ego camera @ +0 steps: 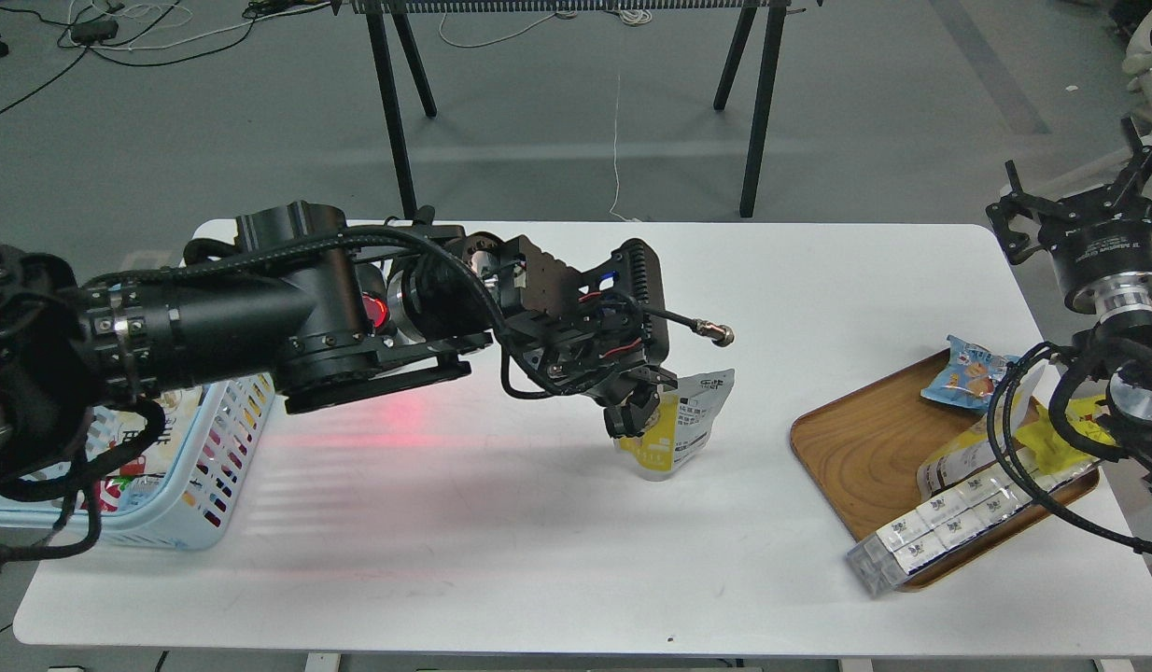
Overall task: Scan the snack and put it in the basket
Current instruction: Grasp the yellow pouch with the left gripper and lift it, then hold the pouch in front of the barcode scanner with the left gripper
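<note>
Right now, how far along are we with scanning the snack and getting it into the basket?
Picked up: the left hand is shut on the yellow-and-white snack pouch over the middle of the white table. Whether the scan is done, I cannot tell. Left: carry it to the light blue basket at the table's left edge and release. The right hand waits beyond the table's far right corner.

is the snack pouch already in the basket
No, the pouch is over the middle of the table, held in the left gripper, far right of the basket.
</note>
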Controlling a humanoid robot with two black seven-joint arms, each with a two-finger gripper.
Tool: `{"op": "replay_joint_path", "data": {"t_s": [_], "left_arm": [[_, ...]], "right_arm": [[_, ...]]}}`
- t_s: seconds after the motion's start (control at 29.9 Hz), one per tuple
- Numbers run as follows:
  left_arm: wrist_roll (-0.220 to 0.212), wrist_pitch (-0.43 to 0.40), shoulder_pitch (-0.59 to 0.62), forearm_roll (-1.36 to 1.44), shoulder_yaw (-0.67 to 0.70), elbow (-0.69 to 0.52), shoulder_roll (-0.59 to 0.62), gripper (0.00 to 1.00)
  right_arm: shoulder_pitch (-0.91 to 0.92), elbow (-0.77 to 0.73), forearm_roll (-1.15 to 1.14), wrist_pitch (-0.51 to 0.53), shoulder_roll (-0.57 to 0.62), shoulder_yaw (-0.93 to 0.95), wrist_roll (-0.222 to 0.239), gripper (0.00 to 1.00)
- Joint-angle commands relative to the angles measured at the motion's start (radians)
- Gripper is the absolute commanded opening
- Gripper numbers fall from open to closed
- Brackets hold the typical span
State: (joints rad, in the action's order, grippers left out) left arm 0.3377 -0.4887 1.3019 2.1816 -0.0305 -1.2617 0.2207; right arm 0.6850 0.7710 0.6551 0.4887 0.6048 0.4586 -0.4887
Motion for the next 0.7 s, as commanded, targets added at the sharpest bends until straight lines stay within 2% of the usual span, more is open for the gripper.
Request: {"op": "replay_joint_path", "data": {"t_s": [0.0,0.13,0.27,0.37,0.47,0.67], "left_arm": [[0.003,0.000,-0.003,0.000,0.017,-0.120,0.101,0.00],[0.010,0.000,-0.018,0.000,0.015,-0.241,0.273,0.00],[0.049,0.000,-0.053,0.000,0.029,-0.323,0.455,0.00],[0.089,0.000,-0.056,0.000,0.038,-0.337,0.580,0.00],[0.127,0.045,-0.058,0.000,0.038,-0.337,0.670,0.00],[0.151,0.133,-0.058,0.000,0.038,-0.337,0.798,0.00]], "right_arm": [[0.004,-0.002,0.000,0.000,0.003,0.000,0.000,0.98],[0.005,-0.027,0.000,0.000,0.003,0.000,0.000,0.98],[0.005,-0.036,0.000,0.000,0.003,0.000,0.000,0.98],[0.007,-0.036,0.000,0.000,0.003,0.000,0.000,0.98],[0.007,-0.036,0.000,0.000,0.003,0.002,0.000,0.98],[0.019,-0.036,0.000,0.000,0.000,0.000,0.000,0.98]]}}
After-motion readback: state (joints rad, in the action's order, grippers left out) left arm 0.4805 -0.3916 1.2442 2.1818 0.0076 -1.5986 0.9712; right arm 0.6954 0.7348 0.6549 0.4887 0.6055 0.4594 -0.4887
